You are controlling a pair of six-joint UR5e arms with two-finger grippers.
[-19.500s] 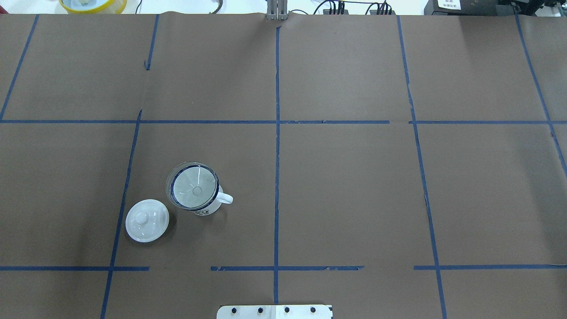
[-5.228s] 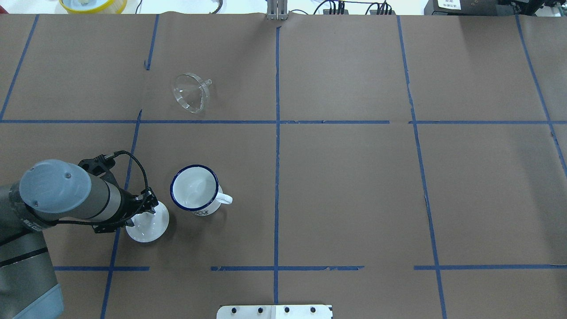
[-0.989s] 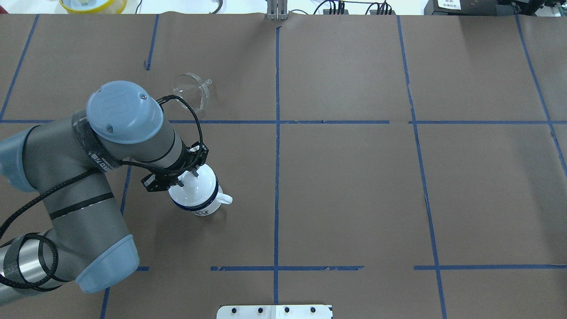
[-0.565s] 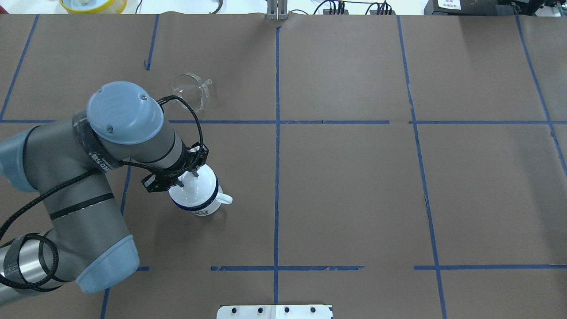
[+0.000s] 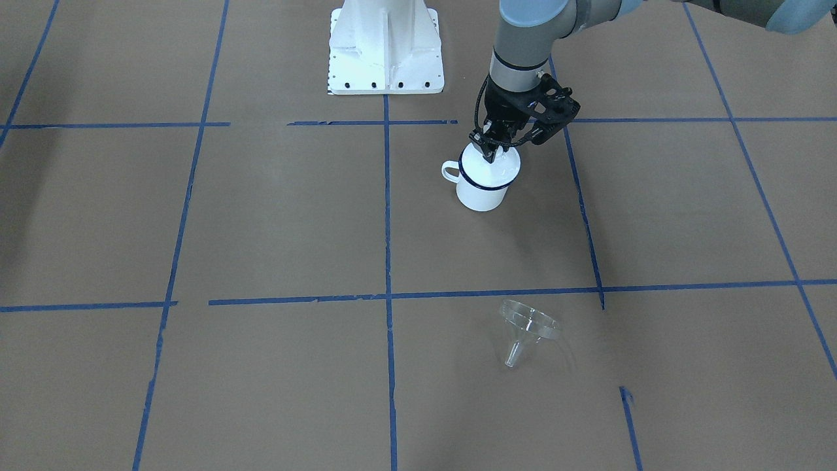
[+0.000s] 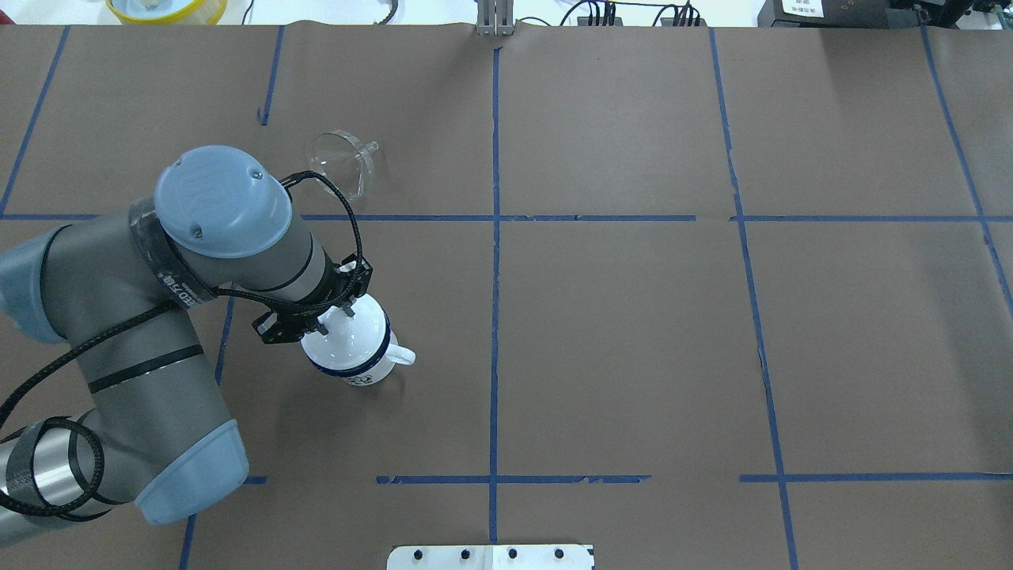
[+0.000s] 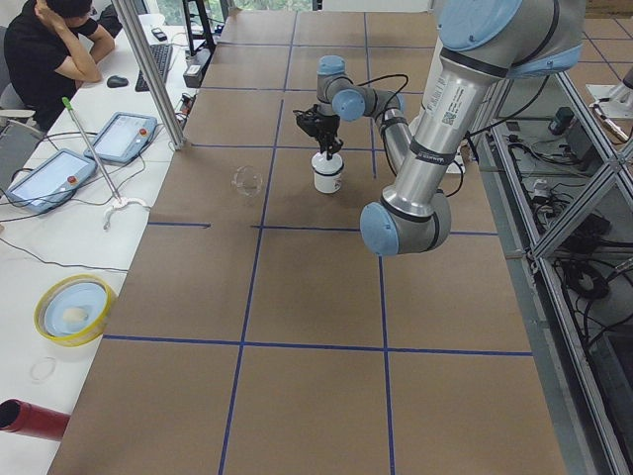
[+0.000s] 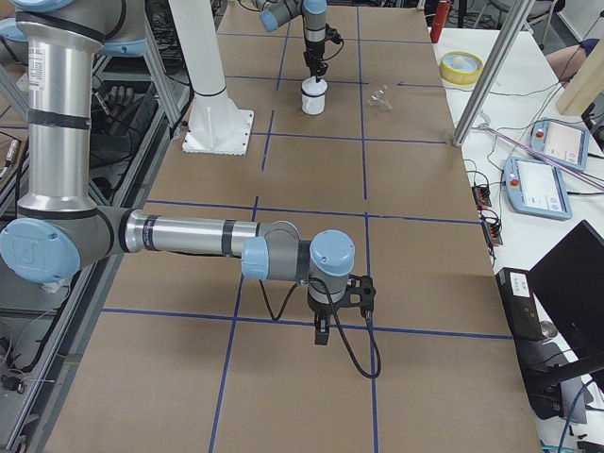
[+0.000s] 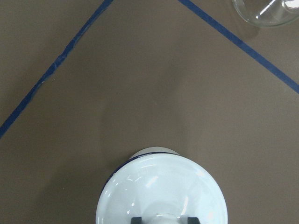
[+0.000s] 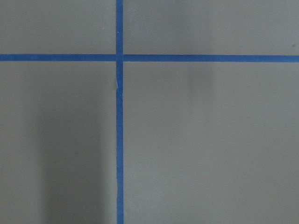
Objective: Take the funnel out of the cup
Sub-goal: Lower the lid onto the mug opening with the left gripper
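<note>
The clear funnel (image 6: 342,165) lies on its side on the brown paper, far from the cup; it also shows in the front view (image 5: 526,327) and the left wrist view (image 9: 268,10). The white cup (image 6: 360,370) with a blue rim stands upright, its handle to the right. A white domed lid (image 6: 352,342) sits on top of it. My left gripper (image 6: 332,315) is directly above the cup, shut on the lid's knob (image 9: 163,217). My right gripper (image 8: 322,337) hangs over bare paper far from both; it is open.
The white robot base plate (image 5: 386,49) is at the near table edge. A yellow-rimmed bowl (image 6: 166,8) sits beyond the far edge. Blue tape lines (image 6: 495,237) cross the brown paper.
In the last second nothing has visibly moved. Over the longer span the funnel went from the cup to the far table, and the lid went from the table onto the cup.
</note>
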